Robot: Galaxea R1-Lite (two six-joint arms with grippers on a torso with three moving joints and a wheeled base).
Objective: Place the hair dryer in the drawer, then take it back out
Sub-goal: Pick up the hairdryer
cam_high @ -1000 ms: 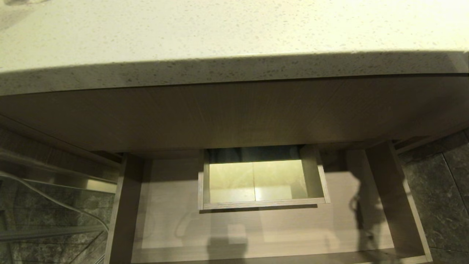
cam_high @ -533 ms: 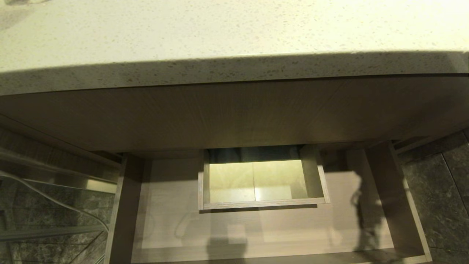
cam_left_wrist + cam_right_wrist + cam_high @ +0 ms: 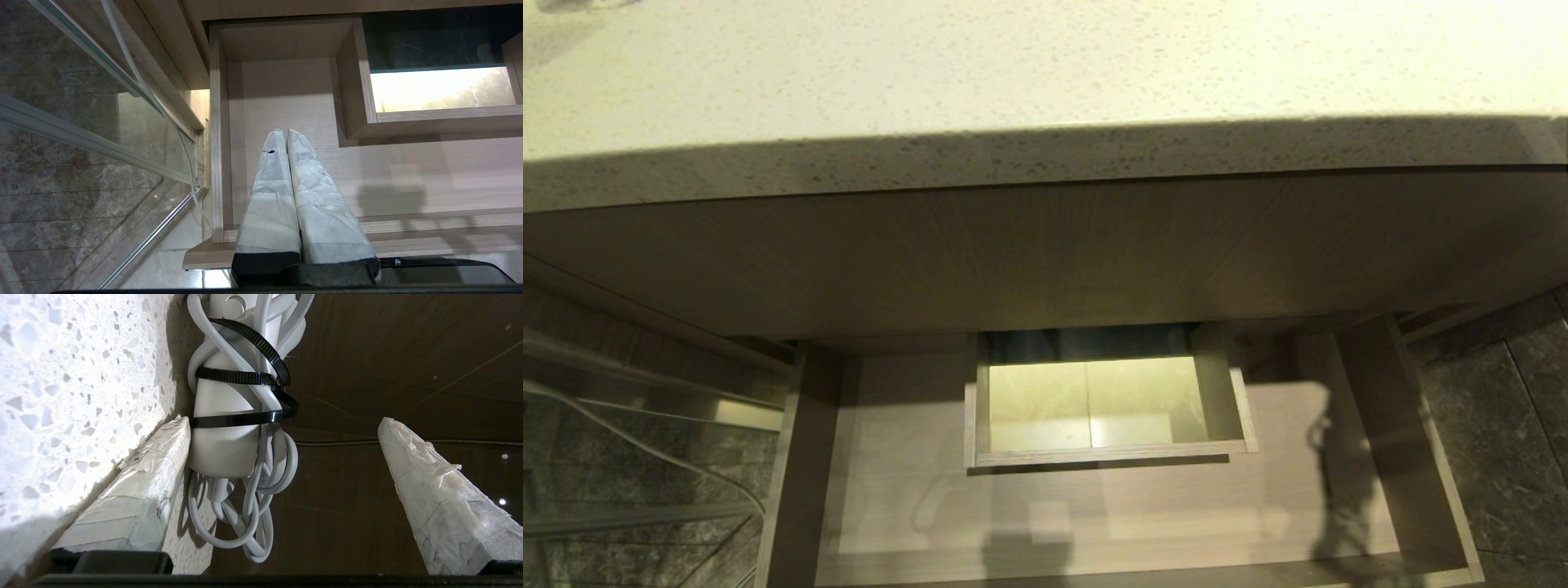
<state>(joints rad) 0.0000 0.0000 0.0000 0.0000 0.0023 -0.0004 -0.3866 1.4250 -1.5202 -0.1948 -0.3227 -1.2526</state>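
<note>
1. A speckled stone surface (image 3: 1013, 65) overhangs a wood-grain cabinet, with dark marble floor (image 3: 1503, 425) to the side and the wide, shallow drawer (image 3: 898, 490) pulled out below.
2. The hair dryer (image 3: 229, 428) shows only in the right wrist view: its slim white handle lies at the very edge of the speckled surface, partly over the drop, with the cord (image 3: 245, 514) looped round it and bound by black ties (image 3: 245, 377). The barrel is out of view.
3. The right pincer (image 3: 286, 441) stands wide, one taped finger touching the handle's side against the surface, the other well apart in open air. Nothing is gripped yet.
4. It will likely handle as a light, rigid plastic body with a smooth, somewhat slippery shell. The loose cord loops are soft and could snag. The bound part of the handle looks the best place to close on.
5. The left pincer (image 3: 286, 134) hangs closed and empty above the drawer's left end.
6. Room: the drawer floor is bare, broken by a walled rectangular cut-out (image 3: 1094, 400) in the middle. The drawer is pulled out clear of the surface's overhang, so the way in is from above, to either side of the cut-out.
</note>
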